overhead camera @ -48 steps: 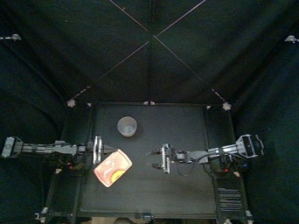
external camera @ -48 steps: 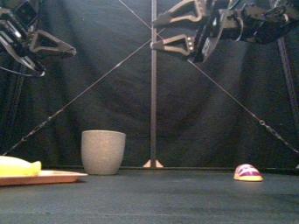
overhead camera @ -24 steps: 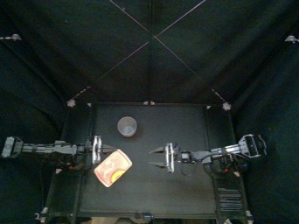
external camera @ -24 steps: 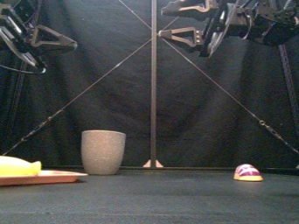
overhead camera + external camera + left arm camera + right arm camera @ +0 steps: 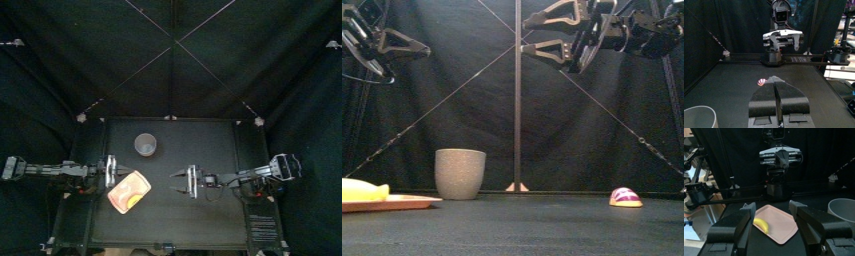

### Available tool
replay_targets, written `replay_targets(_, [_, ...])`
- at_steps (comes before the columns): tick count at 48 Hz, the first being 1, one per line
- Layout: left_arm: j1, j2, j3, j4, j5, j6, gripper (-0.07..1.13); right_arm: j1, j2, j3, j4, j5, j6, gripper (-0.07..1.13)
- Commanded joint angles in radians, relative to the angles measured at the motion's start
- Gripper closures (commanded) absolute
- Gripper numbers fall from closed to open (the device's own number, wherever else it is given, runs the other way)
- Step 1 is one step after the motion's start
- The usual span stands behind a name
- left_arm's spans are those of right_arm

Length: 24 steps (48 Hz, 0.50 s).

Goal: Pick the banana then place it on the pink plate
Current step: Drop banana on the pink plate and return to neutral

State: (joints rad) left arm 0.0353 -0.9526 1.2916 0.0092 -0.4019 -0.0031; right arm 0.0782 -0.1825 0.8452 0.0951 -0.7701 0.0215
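A yellow banana lies on the flat pink plate at the table's front left; both show from above as banana and plate, and in the right wrist view as banana on plate. My right gripper hangs open and empty high over the table's middle, right of the plate, also seen in front and in its wrist view. My left gripper is shut and empty, raised at the plate's left edge.
A tall grey speckled cup stands behind the plate, also in front. A small pink and white toy lies on the table toward the right, visible from the left wrist.
The right gripper has shifted slightly up and back down, staying open. The banana, plate and left arm have not moved.
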Motion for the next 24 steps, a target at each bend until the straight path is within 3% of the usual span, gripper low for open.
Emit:
replay_targets(1, [-0.002, 0.003, -0.015, 0.000, -0.003, 0.002, 1.04, 0.003, -0.015, -0.005, 0.000, -0.009, 0.002, 0.15])
replay_targets(24, [-0.002, 0.003, 0.011, -0.049, 0.000, -0.002, 1.04, 0.009, -0.011, 0.017, 0.006, -0.009, 0.002, 0.15])
